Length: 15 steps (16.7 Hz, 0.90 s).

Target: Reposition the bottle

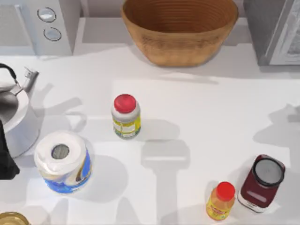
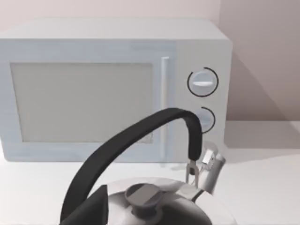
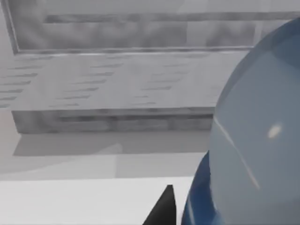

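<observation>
The bottle (image 3: 255, 140) looms very close in the right wrist view as a clear bluish rounded body with a darker blue band low down. A dark fingertip (image 3: 161, 208) of my right gripper lies right against its side, and the gripper appears shut on it. Behind it are a grey panelled front and the white counter. My left arm (image 1: 5, 157) sits parked at the table's left edge, above the kettle (image 2: 154, 201).
On the table stand a white jar with a red lid (image 1: 125, 116), a paper-towel roll (image 1: 62, 161), a small orange bottle (image 1: 221, 200), a dark red jar (image 1: 261, 183) and a wicker basket (image 1: 180, 29). The microwave (image 1: 42, 23) is at the back left.
</observation>
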Each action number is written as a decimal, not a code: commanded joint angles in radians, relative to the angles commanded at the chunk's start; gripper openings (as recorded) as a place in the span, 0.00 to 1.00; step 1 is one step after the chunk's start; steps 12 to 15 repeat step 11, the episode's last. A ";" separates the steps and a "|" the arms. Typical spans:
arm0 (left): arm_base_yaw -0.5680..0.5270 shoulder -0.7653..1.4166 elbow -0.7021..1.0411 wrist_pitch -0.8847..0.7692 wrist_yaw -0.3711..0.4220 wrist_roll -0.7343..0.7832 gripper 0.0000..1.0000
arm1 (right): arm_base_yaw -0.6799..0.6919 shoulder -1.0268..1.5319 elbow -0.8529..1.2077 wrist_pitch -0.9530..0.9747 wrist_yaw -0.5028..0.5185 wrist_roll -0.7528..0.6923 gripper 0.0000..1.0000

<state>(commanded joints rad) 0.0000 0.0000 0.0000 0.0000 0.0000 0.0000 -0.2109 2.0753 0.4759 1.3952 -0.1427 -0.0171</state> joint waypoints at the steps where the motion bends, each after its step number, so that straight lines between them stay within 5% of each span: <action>1: 0.000 0.000 0.000 0.000 0.000 0.000 1.00 | 0.000 0.000 0.000 0.000 0.000 0.000 0.68; 5: 0.000 0.000 0.000 0.000 0.000 0.000 1.00 | 0.000 0.000 0.000 0.000 0.000 0.000 0.98; 15: 0.000 0.000 0.000 0.000 0.000 0.000 1.00 | 0.000 0.000 0.000 0.000 0.000 0.000 1.00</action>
